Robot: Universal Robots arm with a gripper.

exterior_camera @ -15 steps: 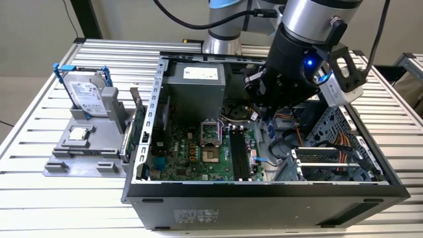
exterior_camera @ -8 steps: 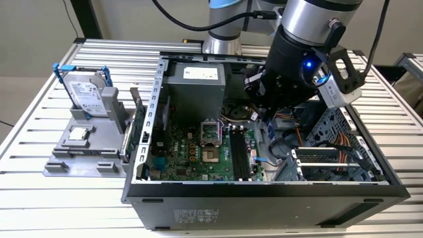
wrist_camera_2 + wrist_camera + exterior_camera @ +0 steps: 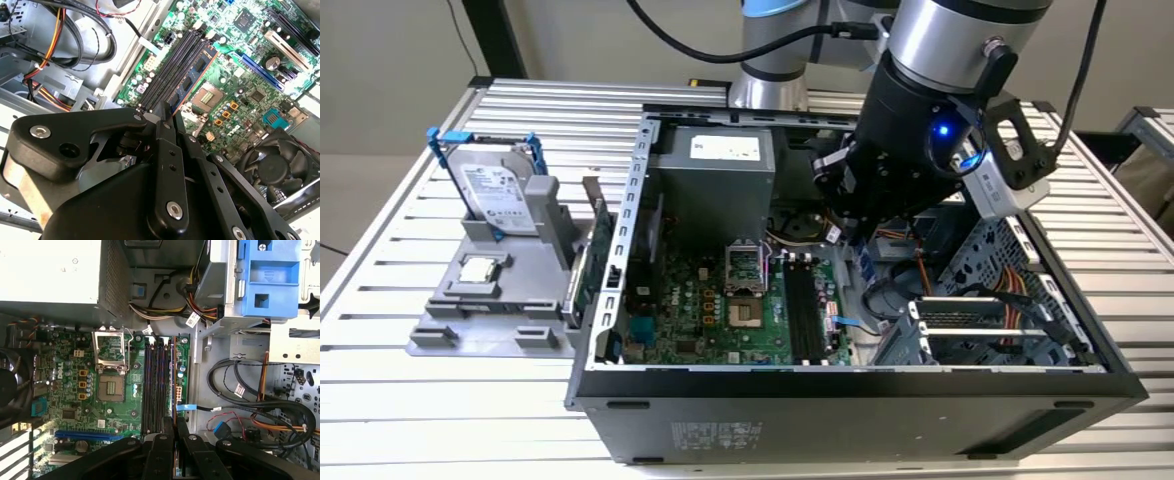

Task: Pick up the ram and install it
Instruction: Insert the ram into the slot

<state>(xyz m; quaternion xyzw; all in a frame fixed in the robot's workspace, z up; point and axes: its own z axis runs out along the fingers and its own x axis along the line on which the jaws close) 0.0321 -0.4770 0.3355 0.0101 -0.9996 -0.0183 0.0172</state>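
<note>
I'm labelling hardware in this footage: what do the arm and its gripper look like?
The arm is a silver-grey cylinder ending in a black wrist section with a small blue light, black cables looping off it and a pale grey box on a black bracket. The gripper is matte black, built of flat linkage bars with silver screws.

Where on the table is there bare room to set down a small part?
Bare slats lie on the slatted table on the camera's side of the grey fixture and beyond the hard drive. Inside the computer case it is crowded: the gripper, shut on the ram, hangs over the memory slots; cables fill the side bay.
</note>
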